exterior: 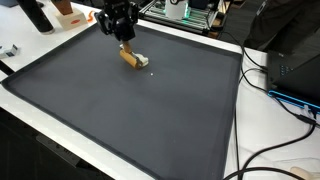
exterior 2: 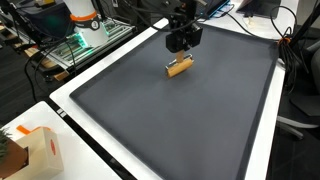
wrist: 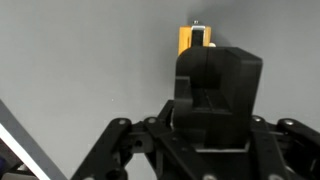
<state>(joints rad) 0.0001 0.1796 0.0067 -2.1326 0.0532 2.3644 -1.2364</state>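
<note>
Gripper holds a small wooden roller near the far edge of the dark mat, watched from my remote station. Its fingers are closed on the handle, though the wrist view shows mostly black housing. The roller is short and tan with a yellow-orange face, and it is held by its handle between the fingertips. In my judgement, good work here means keeping the fingers firm on the roller's handle and moving straight and slowly, so it is not nudged.

High exterior views sharing mat; wrist view behind end effector
</note>
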